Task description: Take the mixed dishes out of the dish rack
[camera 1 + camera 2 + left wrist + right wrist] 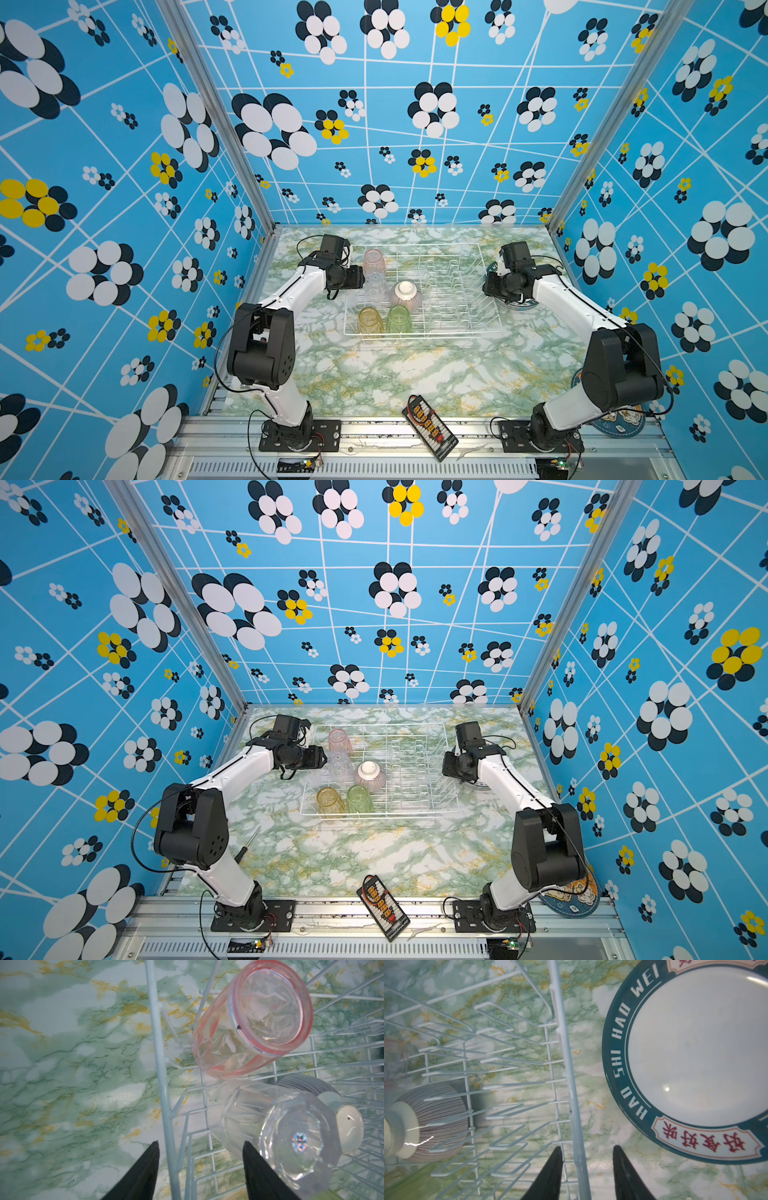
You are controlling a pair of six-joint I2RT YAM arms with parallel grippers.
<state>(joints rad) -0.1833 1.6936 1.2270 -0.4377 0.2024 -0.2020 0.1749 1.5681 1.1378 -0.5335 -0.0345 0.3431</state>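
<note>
The white wire dish rack [424, 333] stands at the back middle of the table in both top views. In its left half are a pink tumbler [373, 258], a clear tumbler [291, 1126], a yellow tumbler [370, 321], a green tumbler [398, 319] and an upturned striped bowl [406, 296]. My left gripper [201, 1142] is open and straddles the rack's left rim wire [164, 1084] beside the clear tumbler. My right gripper [588, 1147] is open astride the right rim wire [566, 1053]. A white plate [695, 1053] with a dark green lettered rim lies on the table just outside the rack.
A black board with orange connectors [430, 428] lies at the front edge. A round blue mat [619, 424] sits at the front right, partly under the right arm. A screwdriver [248, 845] lies by the left arm. Patterned walls close in on three sides.
</note>
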